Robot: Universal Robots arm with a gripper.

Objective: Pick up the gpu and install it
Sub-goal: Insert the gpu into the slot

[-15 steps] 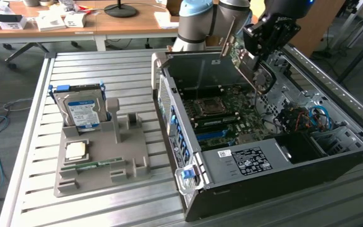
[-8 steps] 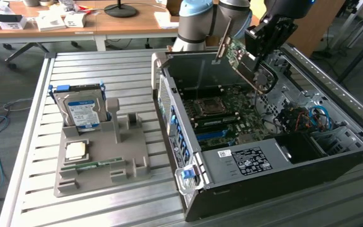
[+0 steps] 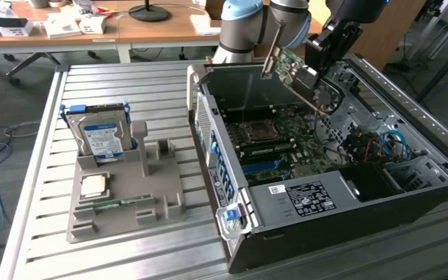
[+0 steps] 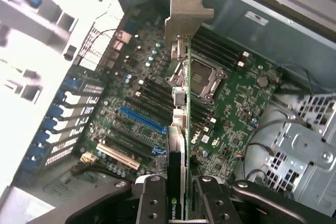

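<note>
Item: gpu (image 3: pixel 293 69). You've got it tilted over the open PC case (image 3: pixel 399 102), above the mobo (image 4: pixel 231 98), with the metal bracket (image 4: pixel 188 14) at the end away from the gripper (image 4: pixel 178 184).
Gripper: fingers pinching the card's edge (one each side).
Hard drive (image 3: pixel 103 140): upright in the grey holder (image 3: pixel 161 204), well apart.

The gpu (image 3: pixel 294 70) is a green circuit board with a dull silvery metal bracket. The claw (image 4: pixel 179 192) looks matt black. Counter (image 3: pixel 130 81): ribbed, brushed metal. Tray (image 3: pixel 158 201): matt grey plastic. Case (image 3: pixel 430 169): bare grey steel inside.
</note>
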